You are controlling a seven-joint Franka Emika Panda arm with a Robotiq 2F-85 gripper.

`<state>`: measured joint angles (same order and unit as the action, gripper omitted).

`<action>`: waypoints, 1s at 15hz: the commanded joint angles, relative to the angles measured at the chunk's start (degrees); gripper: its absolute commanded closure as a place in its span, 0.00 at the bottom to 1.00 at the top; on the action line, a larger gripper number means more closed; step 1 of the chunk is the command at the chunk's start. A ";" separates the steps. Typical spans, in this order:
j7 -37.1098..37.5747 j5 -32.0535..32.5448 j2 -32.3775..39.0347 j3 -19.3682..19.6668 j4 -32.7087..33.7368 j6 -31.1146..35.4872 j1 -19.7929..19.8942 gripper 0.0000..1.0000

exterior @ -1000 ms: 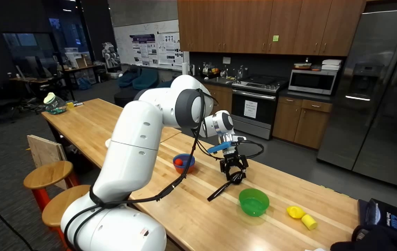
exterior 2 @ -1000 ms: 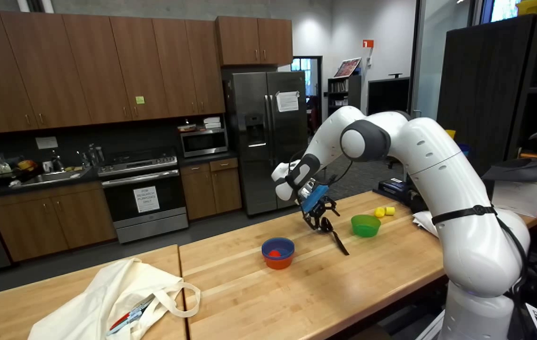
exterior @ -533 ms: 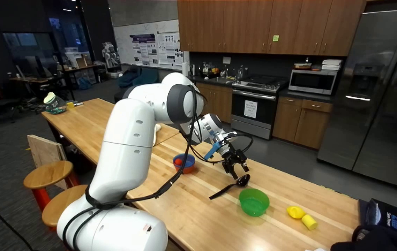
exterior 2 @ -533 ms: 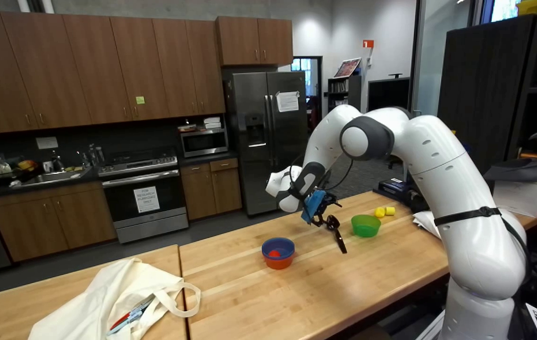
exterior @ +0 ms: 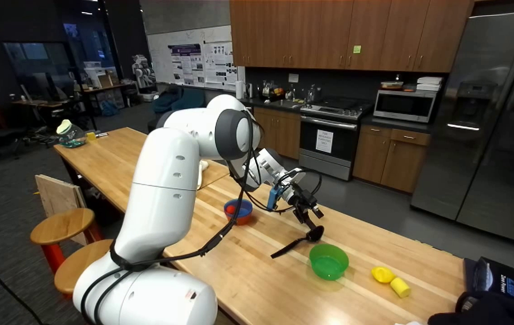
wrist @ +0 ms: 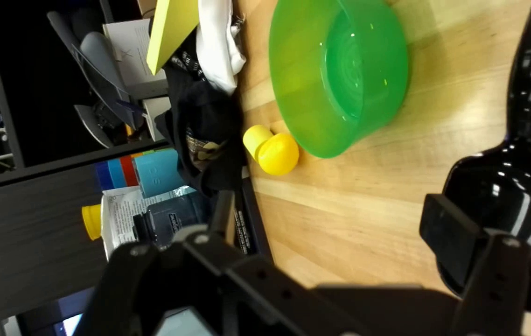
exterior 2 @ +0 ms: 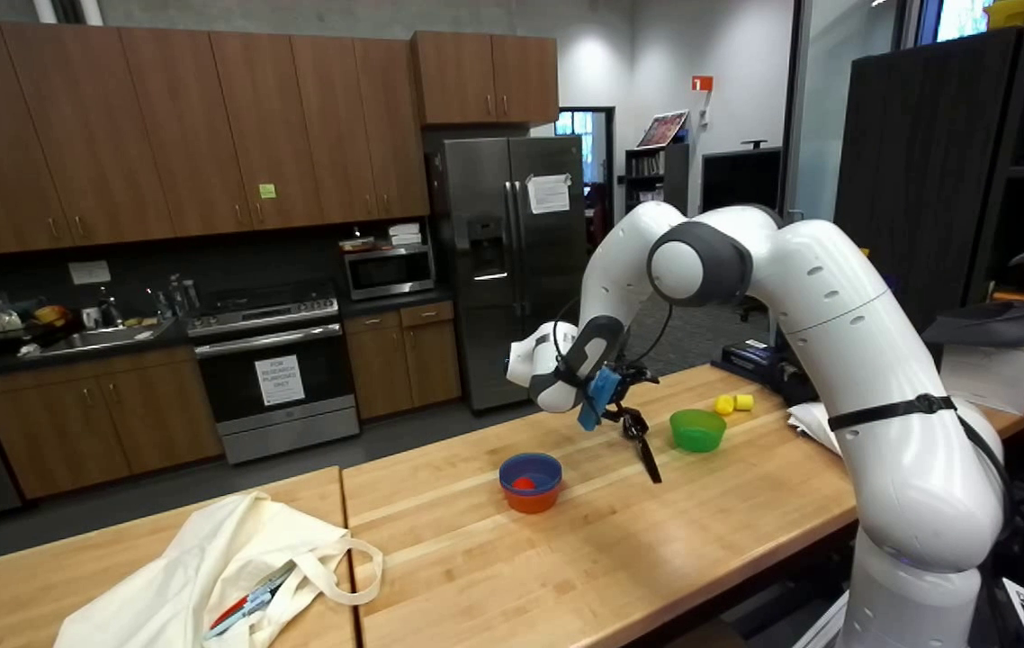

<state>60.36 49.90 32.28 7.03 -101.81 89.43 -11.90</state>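
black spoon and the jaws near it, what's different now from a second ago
The black spoon has turned slightly, its head shifting toward the green bowl. In an exterior view the arm has leaned to the picture's left, and the jaws now slant where they hung nearly straight down. They stand open, as before, gripping nothing. Unmoved: the green bowl, the yellow cylinder, and the blue bowl with the red ball.

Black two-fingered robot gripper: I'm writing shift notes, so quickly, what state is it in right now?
Black two-fingered gripper: open, holding nothing; it is right by the glossy black spoon, but contact cannot be told.
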 commanded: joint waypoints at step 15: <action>-5.14 0.68 -1.80 -6.79 -0.52 -2.89 1.27 0.00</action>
<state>57.04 50.03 31.13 0.59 -101.80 89.29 -10.44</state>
